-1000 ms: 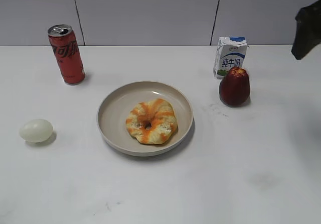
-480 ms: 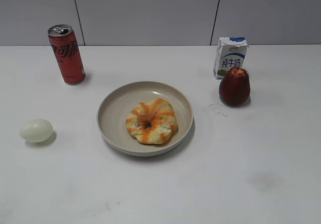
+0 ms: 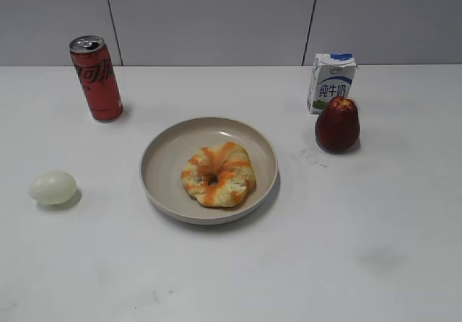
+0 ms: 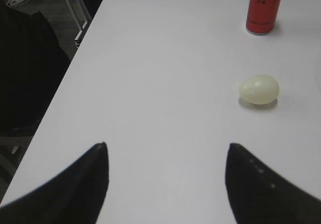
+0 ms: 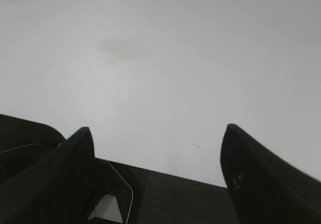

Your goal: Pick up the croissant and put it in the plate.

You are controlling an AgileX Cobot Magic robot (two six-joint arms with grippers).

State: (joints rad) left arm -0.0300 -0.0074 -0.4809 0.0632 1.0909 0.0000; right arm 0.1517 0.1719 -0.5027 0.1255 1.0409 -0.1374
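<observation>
The croissant (image 3: 218,175), a tan ring with orange stripes, lies inside the beige-grey plate (image 3: 160,163) at the middle of the table in the exterior view. Neither gripper shows in the exterior view. My left gripper (image 4: 166,146) is open and empty over bare table near the left edge, with the egg ahead to its right. My right gripper (image 5: 157,129) is open and empty above the table's front edge. The croissant and the plate do not show in either wrist view.
A red cola can (image 3: 96,78) stands at the back left and shows in the left wrist view (image 4: 264,8). A pale egg (image 3: 52,188) lies left of the plate, also in the left wrist view (image 4: 259,90). A milk carton (image 3: 330,81) and a dark red apple (image 3: 337,124) stand at the back right.
The dark arm at the exterior view's upper right edge one second ago has left the view. The croissant, the plate and the other objects have not moved.
</observation>
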